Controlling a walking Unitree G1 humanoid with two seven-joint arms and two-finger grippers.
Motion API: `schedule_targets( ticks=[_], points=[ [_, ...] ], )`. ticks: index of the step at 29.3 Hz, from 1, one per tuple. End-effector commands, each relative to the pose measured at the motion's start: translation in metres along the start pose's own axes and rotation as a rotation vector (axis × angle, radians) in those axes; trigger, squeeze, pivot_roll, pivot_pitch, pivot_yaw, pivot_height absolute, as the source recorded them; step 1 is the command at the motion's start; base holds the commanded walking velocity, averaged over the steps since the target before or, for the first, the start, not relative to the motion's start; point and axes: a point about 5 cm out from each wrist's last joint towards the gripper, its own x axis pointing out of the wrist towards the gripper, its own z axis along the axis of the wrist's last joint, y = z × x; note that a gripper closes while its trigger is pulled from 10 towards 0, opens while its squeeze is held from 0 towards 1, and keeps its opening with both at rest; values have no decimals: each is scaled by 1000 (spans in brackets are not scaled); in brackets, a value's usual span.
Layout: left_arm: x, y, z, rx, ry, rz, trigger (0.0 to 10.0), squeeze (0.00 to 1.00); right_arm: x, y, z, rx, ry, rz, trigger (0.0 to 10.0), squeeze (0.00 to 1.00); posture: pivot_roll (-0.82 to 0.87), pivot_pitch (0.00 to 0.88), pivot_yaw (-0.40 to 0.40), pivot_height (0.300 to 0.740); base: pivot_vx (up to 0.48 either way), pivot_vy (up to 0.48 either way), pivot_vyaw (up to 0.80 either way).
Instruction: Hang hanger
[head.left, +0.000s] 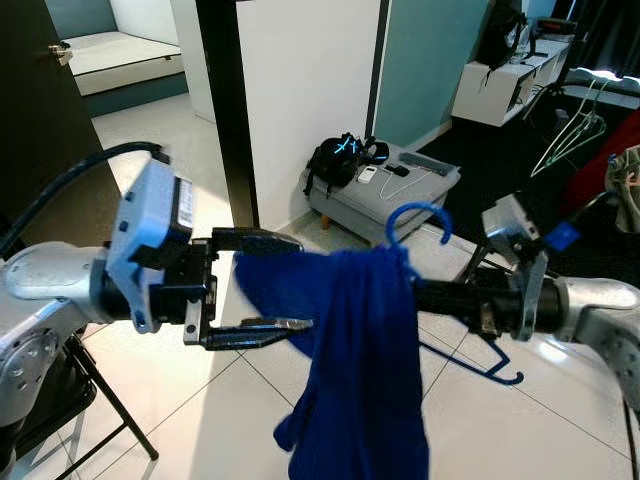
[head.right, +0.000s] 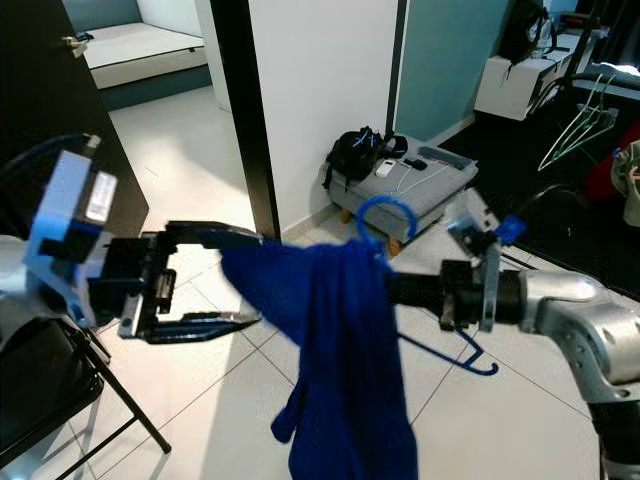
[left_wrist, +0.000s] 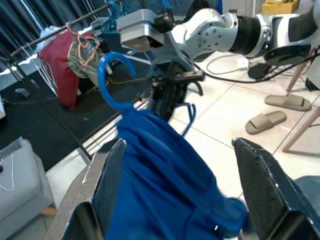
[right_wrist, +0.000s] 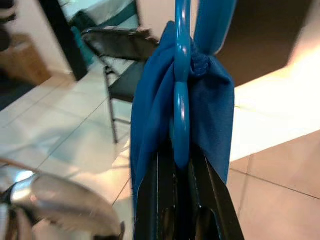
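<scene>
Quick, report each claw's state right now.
Left claw: open, its two fingers spread either side of the blue garment, not clamped on it.
Right claw: shut on the blue hanger, garment draped over it.

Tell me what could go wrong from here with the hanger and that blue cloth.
1. The cloth lies bunched on the left tool's side of the hanger and hangs low, so it might slide off when carried.
2. The left tool is open around a fold of cloth; closing and pulling could drag it off the hanger.
3. The right tool pinches only the thin hanger neck, so the hanger could twist in the grip.
</scene>
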Motion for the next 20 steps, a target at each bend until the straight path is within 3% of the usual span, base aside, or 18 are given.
schedule_targets(
  ticks=[1,6,10,20],
  points=[
    [-1,2,-2,5,48,-16,10000,0,5,6,5,-25,-1,54,10000,0,45,0,-2,740,0,0,0],
    [4,5,-9,-23,59,-11,10000,0,16,13,8,-49,2,125,10000,0,45,0,0,740,0,0,0],
    [10,5,-14,-91,29,-6,10000,0,27,25,10,-70,-1,198,10000,0,42,0,8,740,0,0,0],
    [11,4,-29,-139,97,-13,10000,0,28,31,18,-100,-11,235,10000,0,40,0,13,740,0,0,0]
  ],
)
